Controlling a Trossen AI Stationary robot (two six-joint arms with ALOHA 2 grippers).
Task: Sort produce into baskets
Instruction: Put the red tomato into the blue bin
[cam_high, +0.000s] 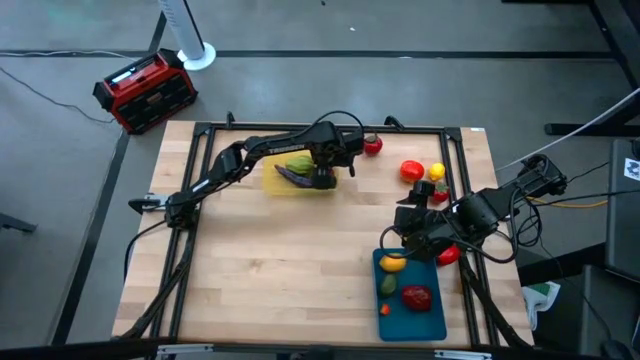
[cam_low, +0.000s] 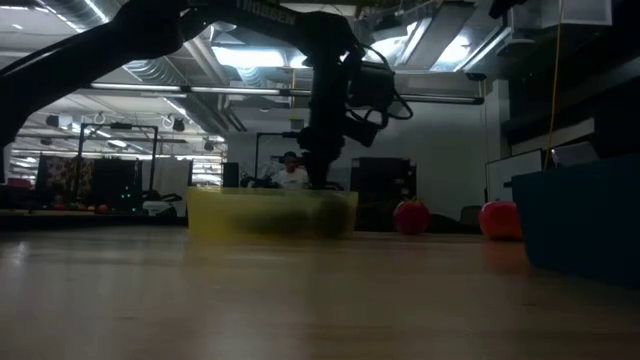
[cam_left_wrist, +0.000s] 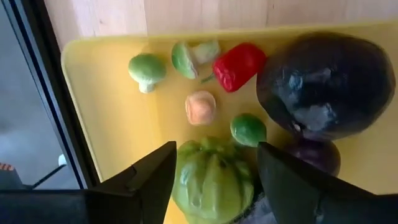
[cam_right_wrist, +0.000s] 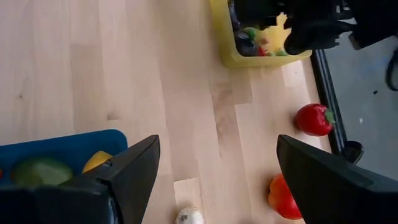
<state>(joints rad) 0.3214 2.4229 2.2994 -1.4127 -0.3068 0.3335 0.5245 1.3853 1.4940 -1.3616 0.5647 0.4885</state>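
Observation:
The translucent yellow tray (cam_high: 285, 180) stands at the table's far middle and also shows in the low view (cam_low: 230, 215). In it lie a purple eggplant (cam_left_wrist: 326, 84), a red pepper (cam_left_wrist: 239, 65), a green pepper (cam_left_wrist: 214, 180) and several small pieces. My left gripper (cam_left_wrist: 216, 149) is open low over this tray (cam_high: 322, 176), one finger on each side of the green pepper. My right gripper (cam_right_wrist: 217, 143) is open and empty above the far end of the teal-blue tray (cam_high: 428, 318). That tray holds a lemon (cam_high: 392, 263), a green piece (cam_high: 387, 285) and a red piece (cam_high: 417, 296). My left gripper's open fingers (cam_left_wrist: 155, 180) come down from above on either side of the green pepper's body (cam_left_wrist: 186, 180), which lies on the yellow tray's floor. I cannot tell whether they touch it.
Loose on the table's right part lie a red pepper (cam_high: 372, 145), a red tomato (cam_high: 411, 171), a yellow piece (cam_high: 437, 172), another red piece (cam_high: 447, 255) and white garlic (cam_right_wrist: 189, 216). A red-and-black box (cam_high: 145, 90) sits on the floor beyond the table's far left corner.

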